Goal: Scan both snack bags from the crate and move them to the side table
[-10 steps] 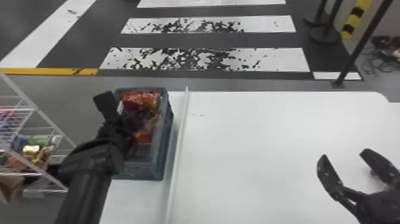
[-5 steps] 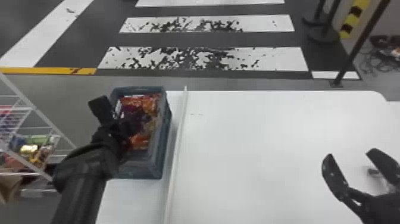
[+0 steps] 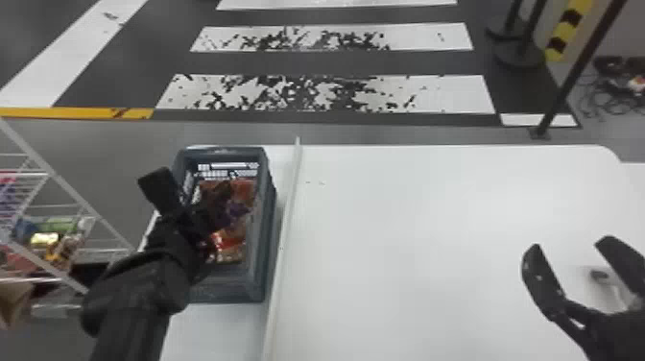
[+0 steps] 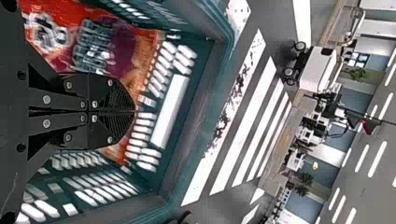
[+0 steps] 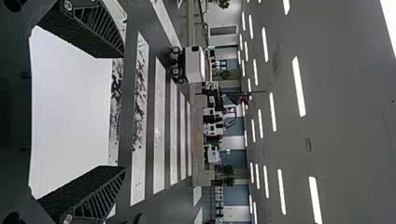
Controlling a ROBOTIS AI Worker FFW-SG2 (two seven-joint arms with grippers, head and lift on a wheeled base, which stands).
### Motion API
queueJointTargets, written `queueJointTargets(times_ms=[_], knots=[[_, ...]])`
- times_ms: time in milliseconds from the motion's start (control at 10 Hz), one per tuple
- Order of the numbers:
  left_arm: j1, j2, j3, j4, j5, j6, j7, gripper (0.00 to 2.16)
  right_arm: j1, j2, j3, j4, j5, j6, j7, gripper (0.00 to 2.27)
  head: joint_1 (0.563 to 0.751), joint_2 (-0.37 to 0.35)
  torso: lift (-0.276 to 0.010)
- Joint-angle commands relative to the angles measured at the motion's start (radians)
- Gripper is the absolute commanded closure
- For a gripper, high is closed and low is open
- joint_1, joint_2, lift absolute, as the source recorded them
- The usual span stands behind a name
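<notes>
In the head view, my left gripper [image 3: 218,194] reaches down into the dark crate [image 3: 266,230] at the left, over the red-orange and purple snack packaging [image 3: 242,192]. The left wrist view shows my left gripper [image 4: 134,112] with both fingers together; the red and orange packaging [image 4: 140,44] lies behind and beside them inside the crate [image 4: 194,135]. Where one bag ends and another begins cannot be told. My right gripper [image 3: 566,252] stands open over the white table [image 3: 408,230] at the right; the right wrist view has the right gripper [image 5: 123,112] with nothing between its fingers.
A raised pale strip [image 3: 283,230] runs along the white surface just right of the crate. A white wire rack [image 3: 53,177] with colourful packages stands at the far left. A dark post [image 3: 571,77] rises beyond the table's far right.
The packaging in the crate has shifted toward the near end, uncovering the slotted far end. My left gripper has come slightly nearer. My right gripper has drifted slightly to the right.
</notes>
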Motion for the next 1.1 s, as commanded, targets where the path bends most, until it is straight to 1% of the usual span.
queueJointTargets(times_ms=[0, 200, 300, 400, 500, 600, 700, 800, 900, 1000], knots=[[0.015, -0.001, 0.000, -0.064, 0.001, 0.052, 0.004, 1.92, -0.002, 0.001, 0.000, -0.002, -0.005, 0.000, 0.000, 0.07, 0.695, 0.074, -0.029], [0.016, -0.001, 0.001, -0.118, 0.001, 0.111, 0.004, 1.92, -0.002, 0.001, 0.000, -0.006, -0.010, 0.000, 0.000, 0.06, 0.695, 0.063, -0.029], [0.029, -0.001, -0.005, -0.152, 0.001, 0.120, 0.018, 1.92, 0.001, 0.001, 0.000, -0.009, -0.014, 0.000, 0.000, 0.06, 0.695, 0.059, -0.029], [0.044, -0.003, -0.022, -0.218, 0.001, 0.197, 0.113, 1.72, 0.006, 0.001, 0.000, -0.020, -0.013, 0.000, 0.000, 0.06, 0.695, 0.056, -0.029], [0.067, -0.001, -0.034, -0.307, 0.000, 0.292, 0.171, 0.82, 0.012, -0.001, 0.002, -0.031, -0.014, 0.000, 0.000, 0.06, 0.695, 0.063, -0.029], [0.075, -0.001, -0.032, -0.391, -0.008, 0.427, 0.203, 0.00, 0.016, -0.002, 0.000, -0.040, -0.014, 0.003, 0.000, 0.06, 0.695, 0.063, -0.029], [0.072, 0.002, -0.025, -0.442, -0.011, 0.528, 0.225, 0.00, 0.021, -0.002, 0.002, -0.046, -0.014, 0.003, 0.000, 0.05, 0.695, 0.054, -0.029], [0.056, 0.004, -0.020, -0.472, -0.015, 0.617, 0.252, 0.02, 0.022, -0.004, 0.000, -0.048, -0.018, 0.003, 0.000, 0.05, 0.695, 0.048, -0.029], [0.036, 0.004, -0.023, -0.483, -0.040, 0.675, 0.280, 0.06, 0.025, -0.007, 0.002, -0.049, -0.019, 0.003, 0.000, 0.05, 0.695, 0.050, -0.029], [0.023, 0.000, -0.023, -0.485, -0.054, 0.724, 0.297, 0.08, 0.030, -0.010, 0.002, -0.049, -0.021, 0.003, 0.000, 0.05, 0.695, 0.056, -0.029]])
